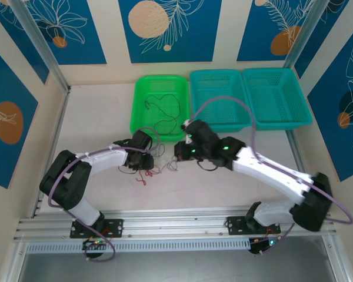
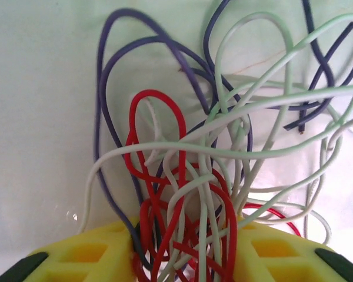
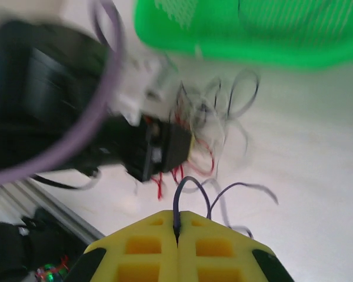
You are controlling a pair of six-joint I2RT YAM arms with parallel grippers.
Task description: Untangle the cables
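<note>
So, on the desk, just on the near side of the green basket, the tangle of cables is spread between both arms. The red and white cables are clamped in the left gripper, and the purple cable is pinched in the fully clenched right gripper.
</note>
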